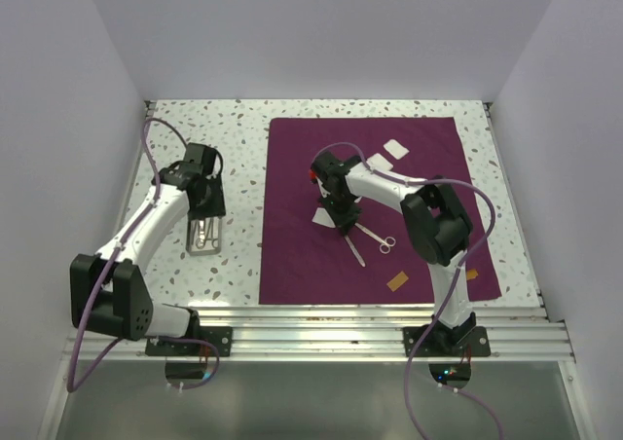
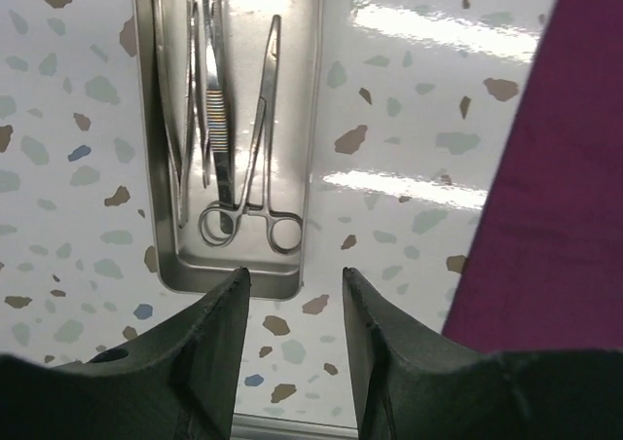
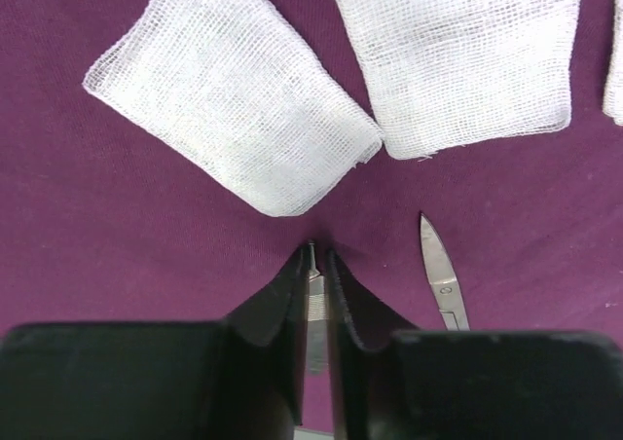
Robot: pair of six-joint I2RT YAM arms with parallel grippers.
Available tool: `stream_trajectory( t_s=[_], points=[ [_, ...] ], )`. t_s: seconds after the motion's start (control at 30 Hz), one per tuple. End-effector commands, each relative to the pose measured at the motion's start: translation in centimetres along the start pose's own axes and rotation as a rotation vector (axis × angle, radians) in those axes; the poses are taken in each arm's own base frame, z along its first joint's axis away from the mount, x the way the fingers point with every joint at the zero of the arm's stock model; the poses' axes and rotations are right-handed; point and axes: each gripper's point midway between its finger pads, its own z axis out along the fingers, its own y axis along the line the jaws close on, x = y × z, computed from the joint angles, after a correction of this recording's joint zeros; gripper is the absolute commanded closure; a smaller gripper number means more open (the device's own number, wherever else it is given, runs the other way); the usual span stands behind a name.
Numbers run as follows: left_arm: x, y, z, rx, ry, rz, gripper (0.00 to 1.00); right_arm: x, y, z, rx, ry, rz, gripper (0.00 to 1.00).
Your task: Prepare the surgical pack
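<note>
1. White walls box in your speckled table (image 1: 234,128). The dark purple cloth (image 1: 292,265) lies flat across its middle and right part.
2. Your left tool (image 2: 292,289) hangs with its fingers spread and nothing between them, just over the near end of the steel tray (image 2: 146,119).
3. You can see that the tray sits on the bare table, left of the cloth and apart from its edge. It holds a ring-handled clamp (image 2: 261,158) and slimmer steel instruments (image 2: 209,90), laid lengthwise side by side.
4. Your right tool (image 3: 316,255) is down at the cloth with its fingers pressed almost together. They pinch a thin ridged steel strip that looks like a scalpel (image 3: 313,309).
5. The scissors (image 3: 443,284) lie on the cloth just beside that tool. Your right wrist view shows only a blade tip, while the overhead view shows the ring handles pointing away from the tool.
6. Two gauze squares (image 3: 234,119) lie flat on the cloth just beyond your right fingertips, their corners nearly meeting, and a third shows at the right edge of that view. The nearest corner is close to the tool but does not touch it.
7. Small orange-brown tabs (image 1: 397,281) rest on the cloth toward its near edge, one of them beside the right arm.
</note>
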Motion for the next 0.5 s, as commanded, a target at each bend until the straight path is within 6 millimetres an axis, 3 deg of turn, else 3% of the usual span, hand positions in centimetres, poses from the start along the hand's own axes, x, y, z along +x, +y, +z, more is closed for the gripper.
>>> stream_trajectory(
  t_s=[0.0,0.17,0.33,0.47],
  points=[
    [-2.6,-2.3,-2.8,0.15,-0.108,-0.05,0.53,-1.6,-0.4,0.2,0.035,-0.052,-0.016,0.88],
    [-2.5,-6.6,-4.6,0.37,-0.133,-0.042,0.47,-2.2,-1.1,-2.4,0.067,-0.095,-0.016,1.0],
    [-1.0,-12.9,-6.2,0.622,-0.16,-0.011,0.4,-2.2,-1.4,-4.6,0.079,-0.127,-0.004,1.0],
    [0.9,-17.7,-7.0,0.822,-0.161,-0.017,0.36,-2.7,-0.5,-6.6,0.014,-0.168,0.038,1.0]
  ],
)
